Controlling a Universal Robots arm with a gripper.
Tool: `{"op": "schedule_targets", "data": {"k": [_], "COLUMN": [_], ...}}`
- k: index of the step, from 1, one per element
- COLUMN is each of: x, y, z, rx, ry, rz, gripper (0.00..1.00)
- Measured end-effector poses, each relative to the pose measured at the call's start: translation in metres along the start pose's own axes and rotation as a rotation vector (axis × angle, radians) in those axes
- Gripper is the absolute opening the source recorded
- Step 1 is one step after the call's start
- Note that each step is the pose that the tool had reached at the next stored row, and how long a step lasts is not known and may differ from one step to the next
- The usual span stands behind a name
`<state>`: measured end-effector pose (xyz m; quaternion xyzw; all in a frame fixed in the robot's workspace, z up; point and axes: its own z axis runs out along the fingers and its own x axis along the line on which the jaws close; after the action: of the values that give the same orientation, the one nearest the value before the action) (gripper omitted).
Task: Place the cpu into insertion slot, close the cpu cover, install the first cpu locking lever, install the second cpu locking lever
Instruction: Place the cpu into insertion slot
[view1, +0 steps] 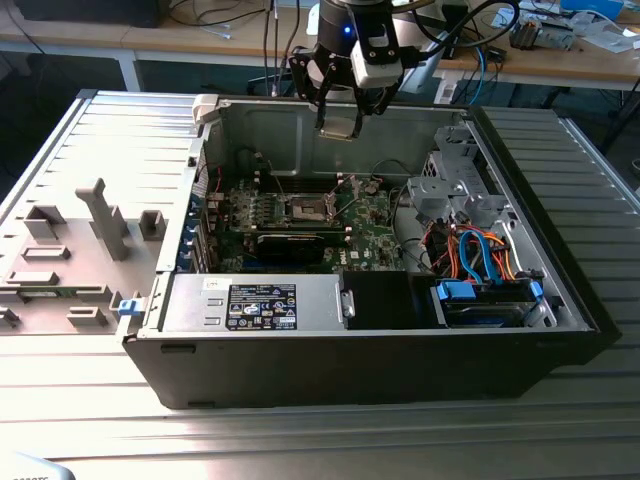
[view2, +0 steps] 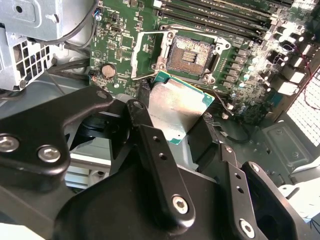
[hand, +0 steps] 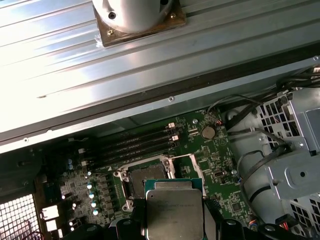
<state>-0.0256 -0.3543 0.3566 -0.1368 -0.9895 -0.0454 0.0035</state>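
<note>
- The cpu (view1: 338, 127), a small square chip with a silvery top and green edge, is clamped in the gripper (view1: 340, 108) and hangs in the air over the open case, well above the motherboard.
- In both wrist views the cpu (view2: 175, 102) (hand: 175, 207) sits between two black fingers (view2: 155, 150), one pressed on each of two opposite edges.
- The slot (view2: 190, 55) is a square socket with a dark centre and silver rim. It holds nothing; its bed of contacts is bare.
- The cover (view2: 152, 33), a thin silver frame, stands swung up and open beside the slot.
- The green motherboard (view1: 372, 215) lies flat on the floor of the case (view1: 350, 370), with the slot (view1: 305, 208) near its middle.
- Long black memory slots (hand: 135, 145) run parallel, just beside the socket.
- A long black card (view1: 290, 243) lies across the board, on the near side of the slot.
- Also in the case: a grey power supply (view1: 255, 305) along the near wall, and blue and orange cables (view1: 480, 250) towards the exterior view's right.
- The arm comes down from above, with the gripper pointing at the board.
- A grey board with upright part holders stands on the exterior view's left.
- The case rests on a ribbed metal table (view1: 300, 440).
- Wooden benches (view1: 150, 40) strewn with cables stand behind.
</note>
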Motion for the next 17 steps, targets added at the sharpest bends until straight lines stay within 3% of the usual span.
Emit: {"op": "schedule_targets", "data": {"k": [17], "x": [0.0], "y": [0.0], "z": [0.0001], "rx": [-0.0002], "ry": [-0.0014], "rz": [0.016], "gripper": [0.55]}}
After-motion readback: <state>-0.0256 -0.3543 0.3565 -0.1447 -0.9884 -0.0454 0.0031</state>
